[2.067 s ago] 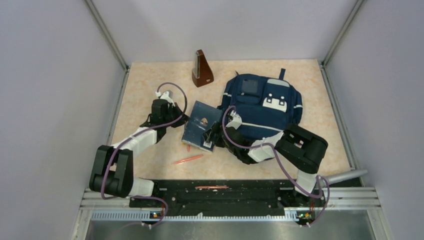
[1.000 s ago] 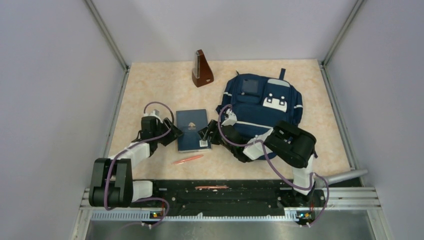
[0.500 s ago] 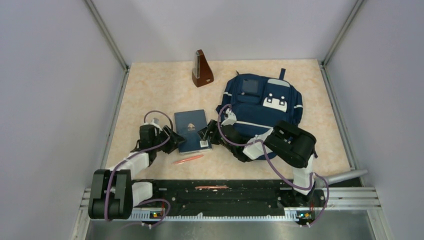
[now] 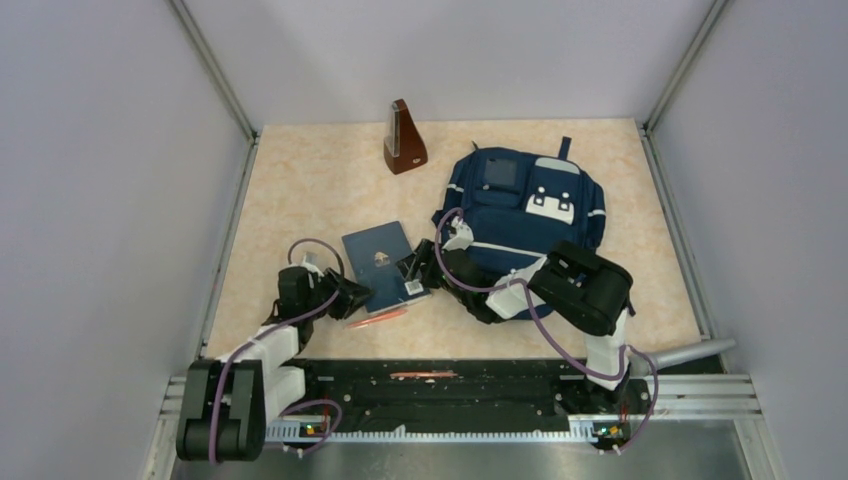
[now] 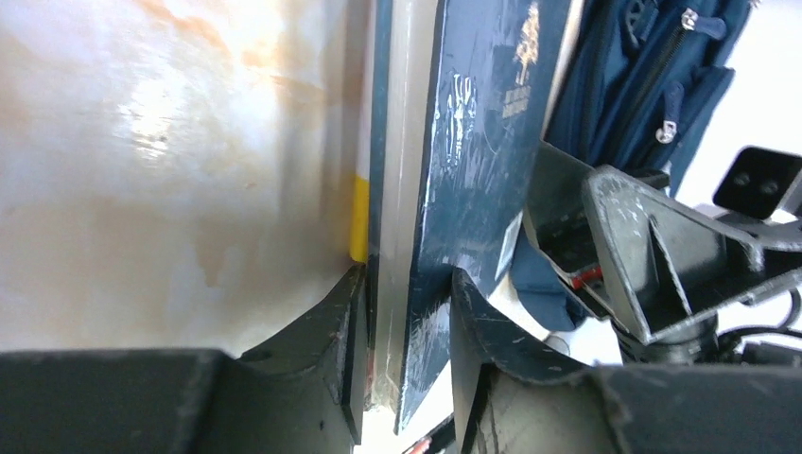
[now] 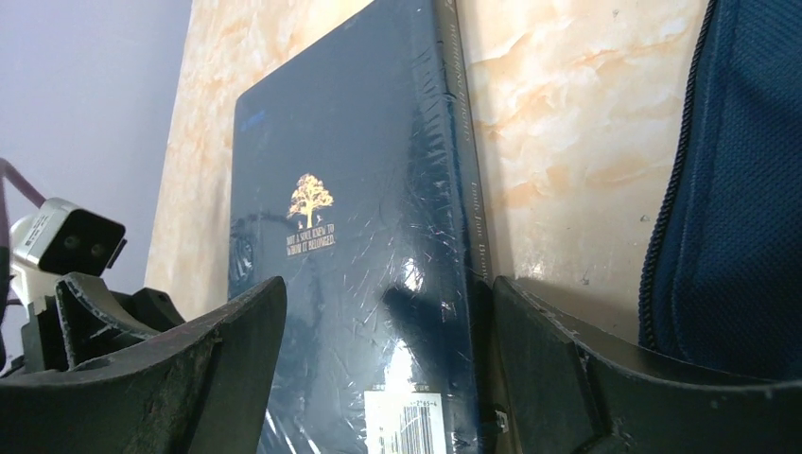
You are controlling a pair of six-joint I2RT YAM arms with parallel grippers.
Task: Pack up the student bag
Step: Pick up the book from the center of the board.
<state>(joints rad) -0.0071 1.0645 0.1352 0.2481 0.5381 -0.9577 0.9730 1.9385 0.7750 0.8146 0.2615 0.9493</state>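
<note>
Movement in the last moments is all on the left side. The left arm has drawn back toward its base and dropped low, and the left fingers have narrowed onto the near left edge of the book. In the left wrist view that edge sits between them, one finger against each face, so we read this as a grip. The book, which lay square a second ago, is now turned a little, its near left corner swung away from the left arm.

The right arm has not shifted. It reaches across the front of the bag, and the right fingers stand wide around the book's near right corner without clamping it.

We judge the book is changing hands, left taking over, and nothing is packed yet. The bag lies flat, front up, at the right back of the bench, just beside the book. We cannot tell whether its mouth is open. A pen lies just in front of the book.
</note>
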